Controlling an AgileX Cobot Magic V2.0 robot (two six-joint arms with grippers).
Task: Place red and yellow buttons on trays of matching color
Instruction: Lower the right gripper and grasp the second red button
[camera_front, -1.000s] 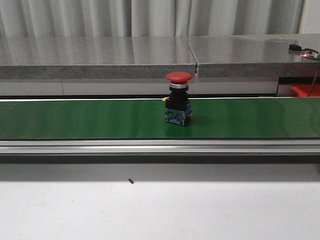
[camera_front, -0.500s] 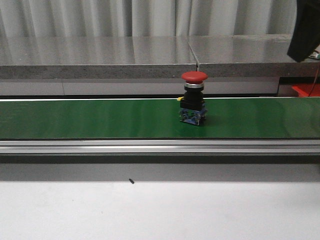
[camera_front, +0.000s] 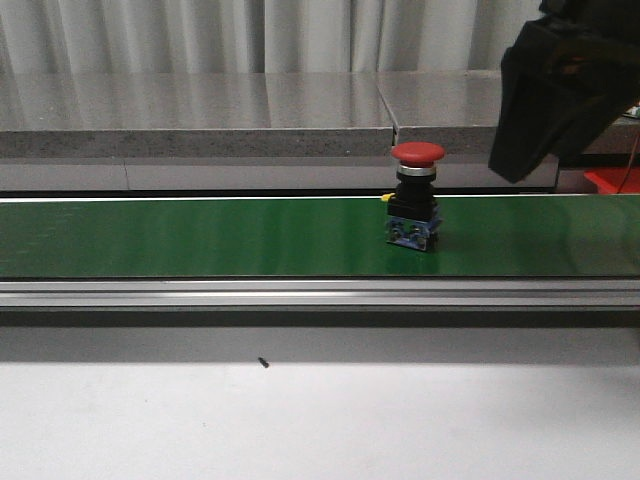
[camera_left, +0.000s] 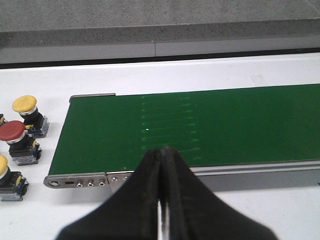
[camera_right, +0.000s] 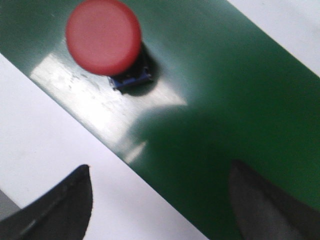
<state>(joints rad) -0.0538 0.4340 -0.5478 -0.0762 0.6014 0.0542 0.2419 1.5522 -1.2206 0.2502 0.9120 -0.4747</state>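
Grey curtains (camera_front: 200, 35) hang at the back, and a long grey stone shelf (camera_front: 200, 115) runs under them. Below it a green belt (camera_front: 200, 238) goes flat from side to side with a silver rail (camera_front: 300, 293) along its near edge, and a white table (camera_front: 300, 420) lies in front.

One red button (camera_front: 417, 152) stands upright on the belt, a bit right of the middle. Green belt lies bare on both sides of it, and it is not close to either long edge.

Up high on the right hangs the right gripper (camera_right: 160, 200), a dark shape apart from the button. Its two fingers (camera_right: 60, 205) are spread wide.

From the left wrist, the left gripper (camera_left: 162, 165) has its fingers pressed together over the near edge of the belt. Past the belt's end, three more buttons sit on the white table: a yellow button (camera_left: 25, 104), a second red button (camera_left: 12, 131) and another yellow button (camera_left: 2, 165) cut off by the picture edge. A bit of red tray (camera_front: 612, 180) peeks out at the far right
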